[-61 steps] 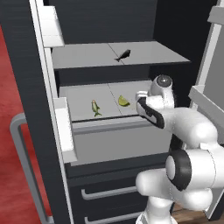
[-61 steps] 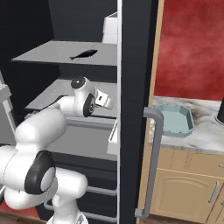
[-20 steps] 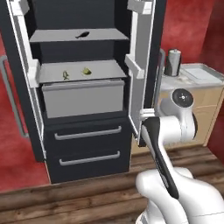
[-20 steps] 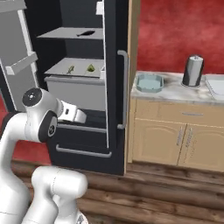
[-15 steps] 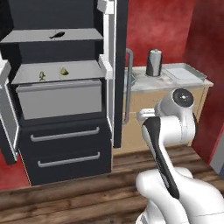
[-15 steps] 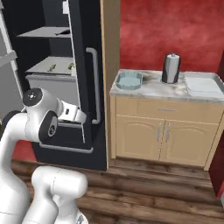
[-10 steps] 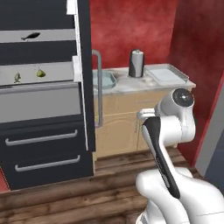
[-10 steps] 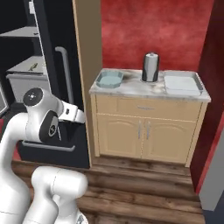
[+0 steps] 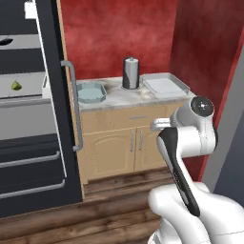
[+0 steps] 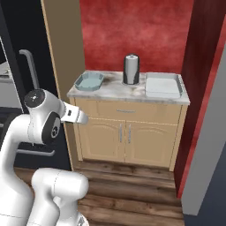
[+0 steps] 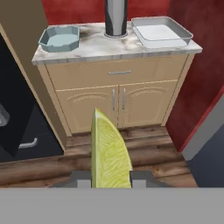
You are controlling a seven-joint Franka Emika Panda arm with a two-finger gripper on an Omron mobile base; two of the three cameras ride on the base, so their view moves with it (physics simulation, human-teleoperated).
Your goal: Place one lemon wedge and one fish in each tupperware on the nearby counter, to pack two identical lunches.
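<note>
My gripper (image 11: 109, 180) is shut on a yellow-green lemon wedge (image 11: 109, 153) that stands upright between its fingers, held out in front of the cabinet doors. In the right base view the gripper (image 10: 83, 118) hangs at the counter's front left corner, below the top. On the marbled counter (image 11: 94, 49) a pale blue octagonal tupperware (image 11: 60, 38) sits at the left and a white-grey rectangular tupperware (image 11: 161, 30) at the right; both look empty. Another lemon wedge (image 9: 16, 86) lies on a fridge shelf, and a dark fish (image 9: 4, 41) lies on the shelf above it.
A dark cylindrical paper-towel holder (image 10: 131, 69) stands between the two trays. The open fridge door with its grey handle (image 9: 76, 109) stands left of the counter. A dark red wall (image 10: 207, 66) closes the counter's right side. Wooden floor lies in front.
The whole picture has swung from the open fridge to the counter, so the base has moved right. The gripper keeps the lemon wedge.
</note>
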